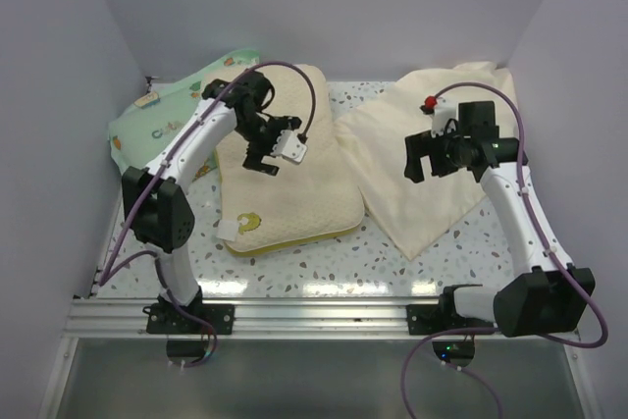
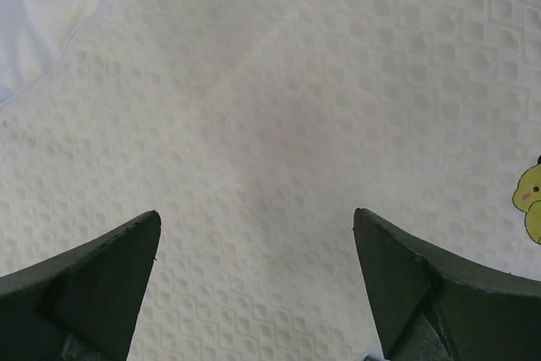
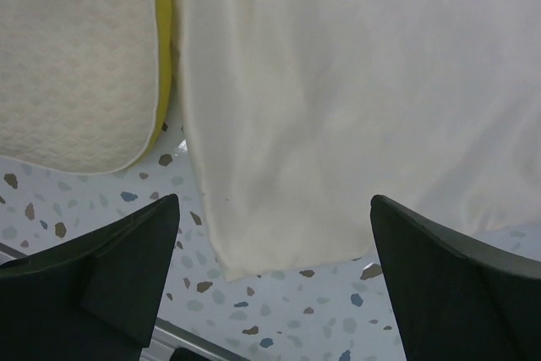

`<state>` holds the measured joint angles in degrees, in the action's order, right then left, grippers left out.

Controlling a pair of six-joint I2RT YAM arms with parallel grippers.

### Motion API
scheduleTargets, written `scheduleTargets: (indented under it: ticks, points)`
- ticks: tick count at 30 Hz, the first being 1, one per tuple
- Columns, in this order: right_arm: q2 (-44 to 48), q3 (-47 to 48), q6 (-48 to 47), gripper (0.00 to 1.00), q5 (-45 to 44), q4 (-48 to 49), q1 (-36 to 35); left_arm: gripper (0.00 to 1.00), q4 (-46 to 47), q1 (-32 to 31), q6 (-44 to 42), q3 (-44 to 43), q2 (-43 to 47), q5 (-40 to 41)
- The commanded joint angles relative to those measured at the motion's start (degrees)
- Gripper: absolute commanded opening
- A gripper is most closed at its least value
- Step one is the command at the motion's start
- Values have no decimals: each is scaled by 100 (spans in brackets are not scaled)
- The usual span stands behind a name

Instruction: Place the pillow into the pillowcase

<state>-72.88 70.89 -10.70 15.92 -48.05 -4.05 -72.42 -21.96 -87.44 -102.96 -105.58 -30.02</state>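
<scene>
The quilted cream pillow lies left of centre, its olive-yellow edge toward the front and a white tag at its near left corner. My left gripper hovers open over the pillow's middle; the left wrist view shows the dimpled pillow surface between the spread fingers. The smooth cream pillowcase lies spread on the right. My right gripper is open above it; the right wrist view shows the pillowcase, its near corner and the pillow's edge.
A mint-green cartoon-print pillow lies at the back left, partly under the cream pillow. White walls enclose the left, back and right. Speckled tabletop shows at the front, bounded by a metal rail.
</scene>
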Motion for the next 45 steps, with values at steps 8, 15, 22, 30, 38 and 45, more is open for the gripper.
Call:
scheduleTargets:
  ticks: [8, 15, 22, 30, 38, 45]
  points:
    - [-138, -119, -222, 99, -80, -213, 19, 100, -36, -634, -1618, 777, -1287, 22]
    - [-121, -76, -354, 99, -265, -354, 19, 80, 756, -643, -1566, 1330, -2159, 567]
    - [-60, -49, -363, 99, -125, -363, 19, 0, 1168, -661, -593, 1648, -1581, 182]
    - [238, 4, -161, 99, 130, -214, 10, 0, 2238, -346, 3124, 200, 238, -250]
    - [582, -163, -55, 99, 271, 33, 19, 0, 4630, 262, 5588, 197, 2356, 1951]
    - [635, -225, -38, 99, 403, 129, 19, 0, 5547, 447, 4957, -283, 3280, 4038]
